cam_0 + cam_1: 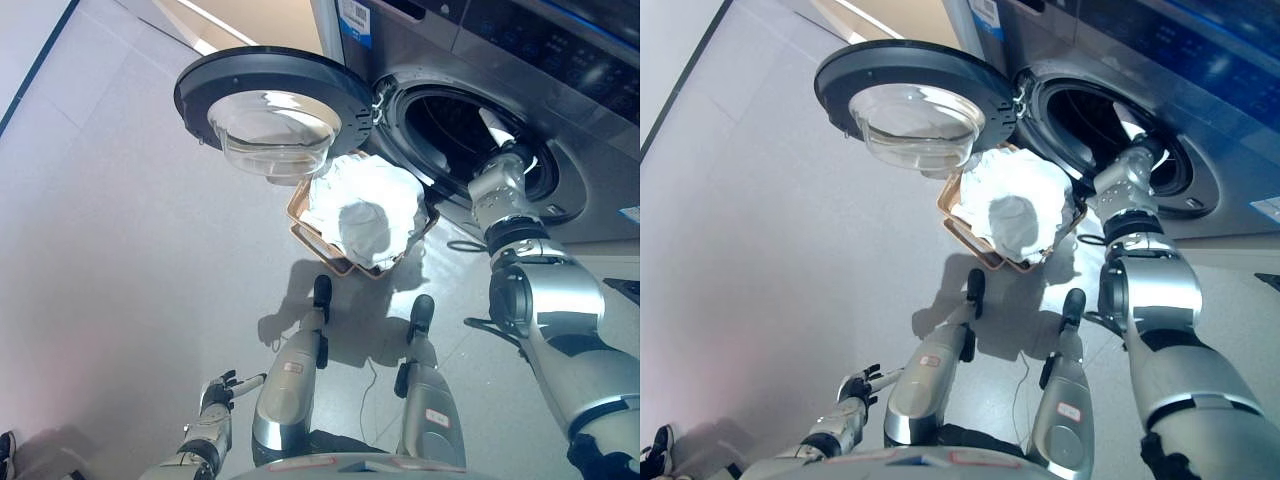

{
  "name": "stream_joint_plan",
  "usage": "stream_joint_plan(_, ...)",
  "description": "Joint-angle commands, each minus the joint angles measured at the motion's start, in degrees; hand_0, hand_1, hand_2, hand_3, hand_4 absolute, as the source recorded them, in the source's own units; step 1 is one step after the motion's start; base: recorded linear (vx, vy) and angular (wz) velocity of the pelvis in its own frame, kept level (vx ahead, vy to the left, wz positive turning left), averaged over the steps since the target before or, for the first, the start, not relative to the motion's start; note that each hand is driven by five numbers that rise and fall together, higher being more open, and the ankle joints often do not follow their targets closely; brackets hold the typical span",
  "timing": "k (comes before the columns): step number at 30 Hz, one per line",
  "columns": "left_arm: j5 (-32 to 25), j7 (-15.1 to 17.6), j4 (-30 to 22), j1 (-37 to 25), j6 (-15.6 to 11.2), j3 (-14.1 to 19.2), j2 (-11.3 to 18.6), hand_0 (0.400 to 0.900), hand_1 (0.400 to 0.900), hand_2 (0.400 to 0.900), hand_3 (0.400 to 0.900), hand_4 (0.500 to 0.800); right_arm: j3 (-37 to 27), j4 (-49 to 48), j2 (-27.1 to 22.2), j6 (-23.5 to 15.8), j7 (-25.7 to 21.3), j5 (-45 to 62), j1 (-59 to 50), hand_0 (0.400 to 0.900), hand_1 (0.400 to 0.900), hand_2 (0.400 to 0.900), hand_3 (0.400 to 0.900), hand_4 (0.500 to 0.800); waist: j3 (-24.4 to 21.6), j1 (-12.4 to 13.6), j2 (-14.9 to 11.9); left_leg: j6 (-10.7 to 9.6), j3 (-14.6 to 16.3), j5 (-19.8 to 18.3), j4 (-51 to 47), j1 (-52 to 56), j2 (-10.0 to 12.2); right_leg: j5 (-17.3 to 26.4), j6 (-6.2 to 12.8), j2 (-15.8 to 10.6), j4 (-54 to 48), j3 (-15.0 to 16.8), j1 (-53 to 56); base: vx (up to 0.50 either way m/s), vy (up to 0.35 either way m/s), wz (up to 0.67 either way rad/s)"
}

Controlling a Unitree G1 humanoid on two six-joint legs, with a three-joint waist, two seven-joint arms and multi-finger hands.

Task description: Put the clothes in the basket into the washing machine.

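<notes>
A brown basket point(303, 236) stands on the floor in front of the washing machine point(560, 60), partly under its open round door point(275, 100). White clothes point(365, 210) fill the basket in a heap. My right arm reaches up into the dark drum opening point(445, 120). My right hand point(497, 132) is inside the opening, where something white shows at it, and its fingers are hidden. My left hand point(225, 388) hangs low at the lower left, far from the basket, with relaxed fingers and nothing in it.
The open door with its glass bowl point(272, 135) juts out over the basket's far side. Grey floor point(110, 250) spreads to the left. A person's dark shoe point(655, 445) shows at the lower left corner.
</notes>
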Motion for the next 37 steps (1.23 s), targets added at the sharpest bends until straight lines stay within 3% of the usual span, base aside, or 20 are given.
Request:
stream_joint_plan(1,-0.7,0.7,2.7,2.4,0.4,-1.3,0.8,0.9,0.9,0.9,0.9,0.8,4.5,-1.8,-1.9,-0.3,2.5,-5.4,1.8,0.9,0.9,0.9,0.9,0.8,-1.6,-1.7,5.7,0.4,-5.2,-0.3,-1.5,-4.5,0.6,-5.5,-2.65,4.7,0.1,-1.3,10.4,0.0,0.0,0.0)
stream_joint_plan(10,0.0,-0.8,1.9,2.5,0.7,0.5,1.6,0.9,0.9,0.9,0.9,0.8,6.2,1.1,-1.4,3.5,6.8,-20.7,29.2,0.9,0.9,0.9,0.9,0.8,-8.3,-2.6,0.9,0.1,-4.8,-0.5,-2.5,0.7,0.2,-7.3,-3.24,5.7,0.1,-1.2,11.5,0.01,-0.018,-0.06)
stream_joint_plan(14,1.3,-0.9,2.5,3.2,1.0,1.3,3.1,0.9,0.9,0.9,0.9,0.8,8.8,3.3,-1.6,4.6,8.2,-28.8,39.6,0.9,0.9,0.9,0.9,0.8,-11.5,-3.0,-1.7,0.5,-4.6,-1.2,-3.5,3.9,-0.6,-7.1,-3.39,5.7,0.1,-1.1,13.2,0.01,-0.06,-0.11)
stream_joint_plan(20,4.0,-1.4,4.1,4.5,1.3,1.5,5.8,0.9,0.9,0.9,0.9,0.8,6.8,10.4,-0.4,6.0,10.5,-35.1,52.7,0.9,0.9,0.9,0.9,0.8,-16.9,-3.8,-5.2,1.2,-4.3,-2.3,-4.9,8.6,-0.9,-7.0,-3.56,5.4,0.1,-1.2,15.5,0.04,-0.058,-0.03)
stream_joint_plan(27,6.1,-2.6,7.6,5.6,1.1,0.8,7.4,0.9,0.9,0.9,0.9,0.8,3.8,18.9,2.0,7.3,11.9,-37.3,58.1,0.9,0.9,0.9,0.9,0.8,-21.7,-4.5,-6.3,1.9,-4.1,-2.6,-5.3,12.1,-1.5,-6.1,-3.7,5.1,0.1,-1.2,17.7,0.03,-0.029,-0.01)
stream_joint_plan(37,7.2,-3.5,8.7,4.9,1.2,-1.7,7.7,0.9,0.9,0.9,0.9,0.8,5.5,17.5,3.4,7.8,12.8,-38.2,55.6,0.9,0.9,0.9,0.9,0.8,-23.4,-5.0,-6.2,2.4,-3.9,-3.0,-5.4,14.0,-2.1,-5.9,-3.93,4.9,0.1,-0.7,19.2,0.0,-0.001,-0.01)
